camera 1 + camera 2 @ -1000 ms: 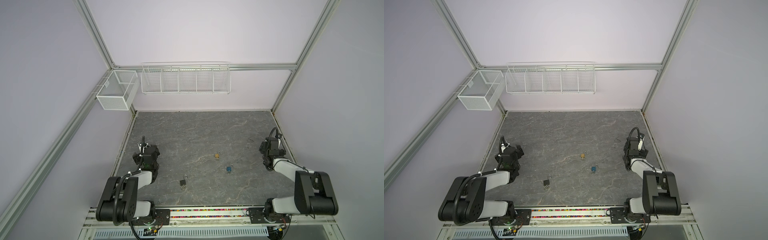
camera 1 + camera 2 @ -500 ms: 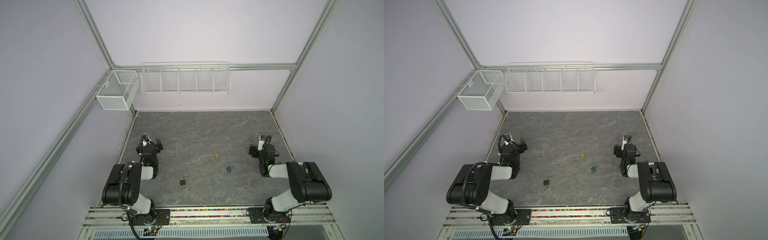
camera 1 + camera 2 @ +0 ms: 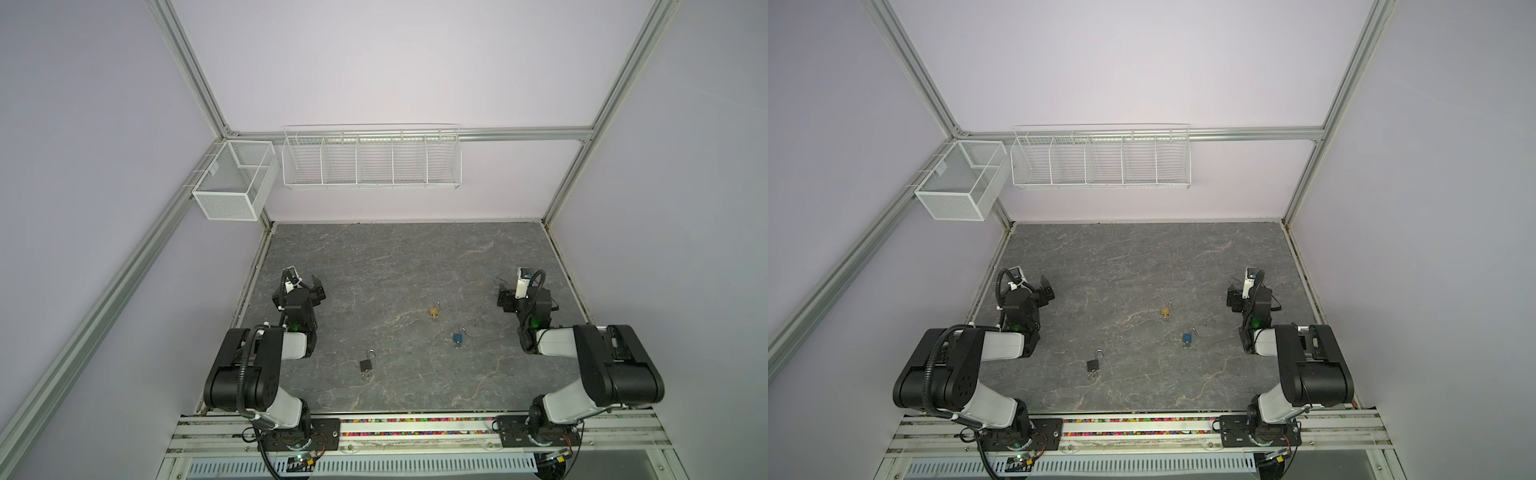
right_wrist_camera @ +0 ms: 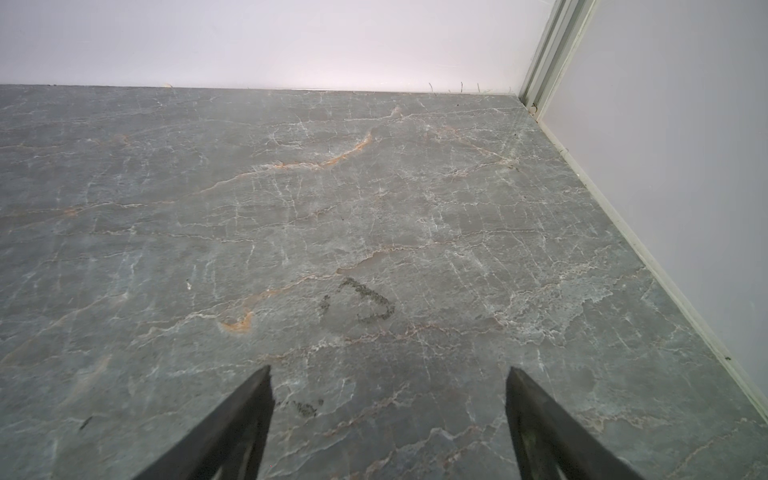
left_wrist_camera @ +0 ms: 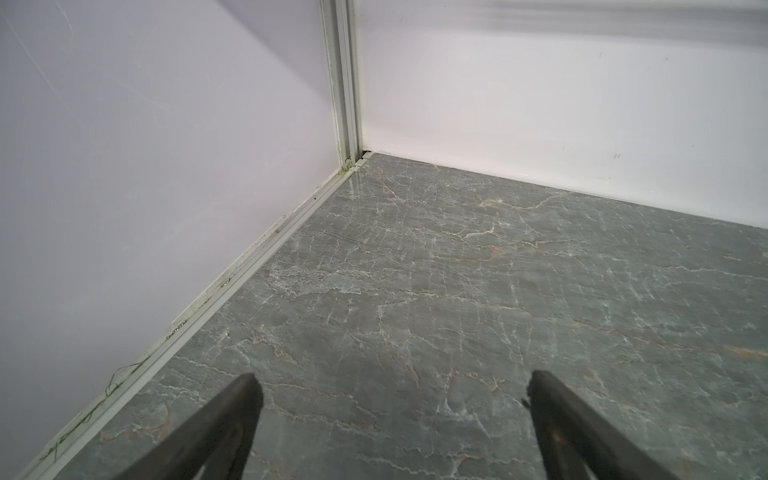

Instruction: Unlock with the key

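Three small padlocks lie on the grey marble table (image 3: 395,257) in both top views: a brass padlock (image 3: 434,311) (image 3: 1166,311), a blue padlock (image 3: 458,337) (image 3: 1187,338) and a black padlock (image 3: 366,365) (image 3: 1094,365). A small silver ring (image 3: 365,377) lies at the black padlock's bottom end; the key is too small to make out. My left gripper (image 3: 306,286) (image 5: 390,386) hovers open near the left wall, empty. Near the right wall my right gripper (image 3: 508,297) (image 4: 388,374) is open too, holding nothing. Neither wrist view shows a padlock.
A white mesh basket (image 3: 232,187) hangs on the left frame and a white wire rack (image 3: 371,160) on the back frame, well above the table. Walls close in the table on the left, right and back. Dark smudges (image 4: 365,301) mark the marble ahead of my right gripper.
Both arms have moved out of their earlier poses, and both grippers have turned and shifted a little. The padlocks have stayed in place.
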